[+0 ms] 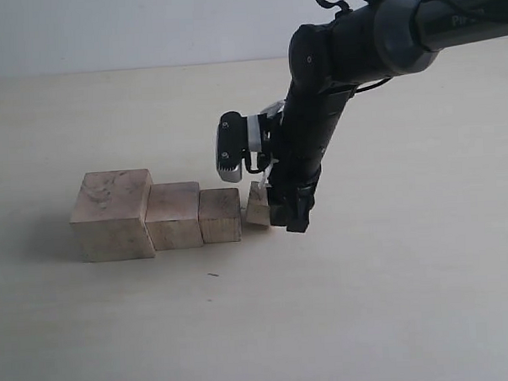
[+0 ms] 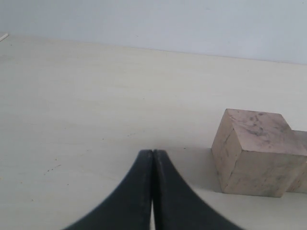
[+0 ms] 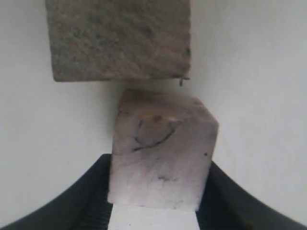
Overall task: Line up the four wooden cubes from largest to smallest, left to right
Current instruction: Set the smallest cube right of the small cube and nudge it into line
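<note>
- Our left gripper [image 2: 152, 154] is outside the exterior frame. Its wrist camera shows the 2 black fingers pressed together on nothing, well over the table [image 2: 72, 96] and apart from the largest cube [image 2: 259, 153]. We judge it is parked there to leave the row free.
- That largest cube sits at the left of the exterior frame, below centre, and anchors the line as its starting end.
- The second cube [image 1: 173, 215] touches its right face, and the third cube [image 1: 220, 216] touches the second. These 3 step down in size, so we read them as placed.
- The smallest cube [image 1: 257, 205] is just right of the third, near the frame's centre, with a narrow gap between them. It looks tilted, and we cannot tell whether its base rests flat on the table.
- Our right gripper [image 1: 282, 211] reaches down from the upper right and grasps this smallest cube by 2 opposite sides. We think the grip serves to square the cube and bring it against the third before letting go, the last step of the task.
</note>
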`<act>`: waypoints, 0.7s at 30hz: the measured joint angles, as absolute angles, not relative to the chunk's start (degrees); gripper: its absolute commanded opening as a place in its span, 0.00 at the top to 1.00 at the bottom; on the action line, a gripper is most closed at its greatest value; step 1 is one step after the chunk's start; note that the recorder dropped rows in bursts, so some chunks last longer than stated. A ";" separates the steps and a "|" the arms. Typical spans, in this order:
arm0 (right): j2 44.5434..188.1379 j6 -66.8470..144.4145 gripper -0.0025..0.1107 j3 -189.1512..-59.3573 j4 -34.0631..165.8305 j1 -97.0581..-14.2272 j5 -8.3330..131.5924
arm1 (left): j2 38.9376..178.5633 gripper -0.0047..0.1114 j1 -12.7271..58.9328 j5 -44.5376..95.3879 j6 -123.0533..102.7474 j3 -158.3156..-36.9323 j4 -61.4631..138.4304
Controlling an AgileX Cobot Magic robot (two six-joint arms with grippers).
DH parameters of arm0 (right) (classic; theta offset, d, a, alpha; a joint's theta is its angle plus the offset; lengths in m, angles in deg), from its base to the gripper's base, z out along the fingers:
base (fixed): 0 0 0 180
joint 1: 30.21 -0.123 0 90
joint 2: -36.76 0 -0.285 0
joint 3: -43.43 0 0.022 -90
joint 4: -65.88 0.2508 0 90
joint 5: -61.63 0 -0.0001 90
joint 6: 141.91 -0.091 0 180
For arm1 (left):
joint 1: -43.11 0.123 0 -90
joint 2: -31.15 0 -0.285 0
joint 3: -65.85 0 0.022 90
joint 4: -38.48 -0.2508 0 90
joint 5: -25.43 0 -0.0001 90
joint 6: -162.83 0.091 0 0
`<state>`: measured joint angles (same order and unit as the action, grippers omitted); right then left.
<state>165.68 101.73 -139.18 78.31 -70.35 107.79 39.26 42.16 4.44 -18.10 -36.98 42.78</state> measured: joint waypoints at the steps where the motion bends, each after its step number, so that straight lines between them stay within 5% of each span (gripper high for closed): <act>1: 165.68 102.85 0.98 -139.18 78.31 -70.35 107.91 | 39.26 0.96 42.16 4.44 -18.10 -36.98 42.78; 21: 165.68 110.68 0.98 -139.18 82.27 -70.35 108.12 | 39.26 0.96 42.16 4.44 -18.10 -36.98 42.78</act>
<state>165.68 110.68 -139.18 82.27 -70.35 108.12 39.26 42.16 4.44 -18.10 -36.98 42.78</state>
